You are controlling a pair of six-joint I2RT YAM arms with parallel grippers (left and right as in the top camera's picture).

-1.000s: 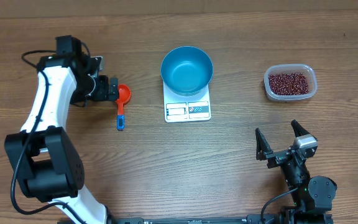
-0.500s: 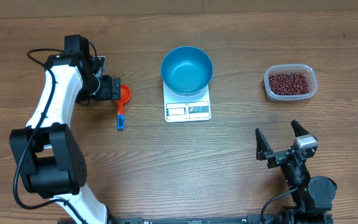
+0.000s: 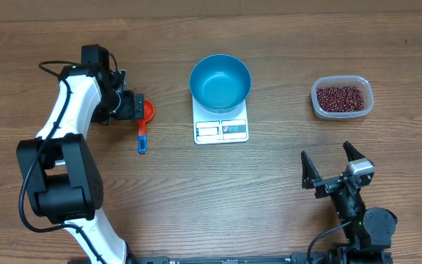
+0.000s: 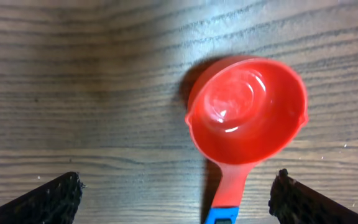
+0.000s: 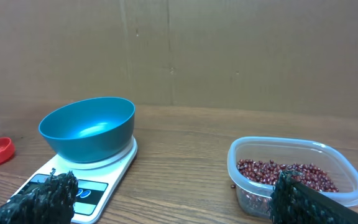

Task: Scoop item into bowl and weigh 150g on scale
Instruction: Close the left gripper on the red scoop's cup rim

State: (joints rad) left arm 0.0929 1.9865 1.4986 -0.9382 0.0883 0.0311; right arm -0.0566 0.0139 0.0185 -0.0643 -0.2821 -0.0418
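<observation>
The blue bowl point(image 3: 220, 82) stands empty on the white scale point(image 3: 221, 130) at the table's middle back. Dark red beans point(image 3: 341, 97) fill a clear tub at the right. A red scoop point(image 3: 144, 125) with a blue handle lies left of the scale. My left gripper point(image 3: 132, 105) hovers open over the scoop's red cup point(image 4: 247, 112), its fingers point(image 4: 61, 200) wide apart either side of the handle and not touching it. My right gripper point(image 3: 335, 167) rests open near the front right, facing the bowl point(image 5: 87, 127), the scale point(image 5: 114, 165) and the beans point(image 5: 284, 173).
The clear plastic tub point(image 5: 291, 144) holding the beans sits at the back right. One stray bean point(image 5: 231, 185) lies on the wood beside it. A cardboard wall point(image 5: 229, 50) closes the table's far side.
The left arm's upper part has swung a little to the right, while its gripper stays over the scoop's cup. The right arm has not moved.
</observation>
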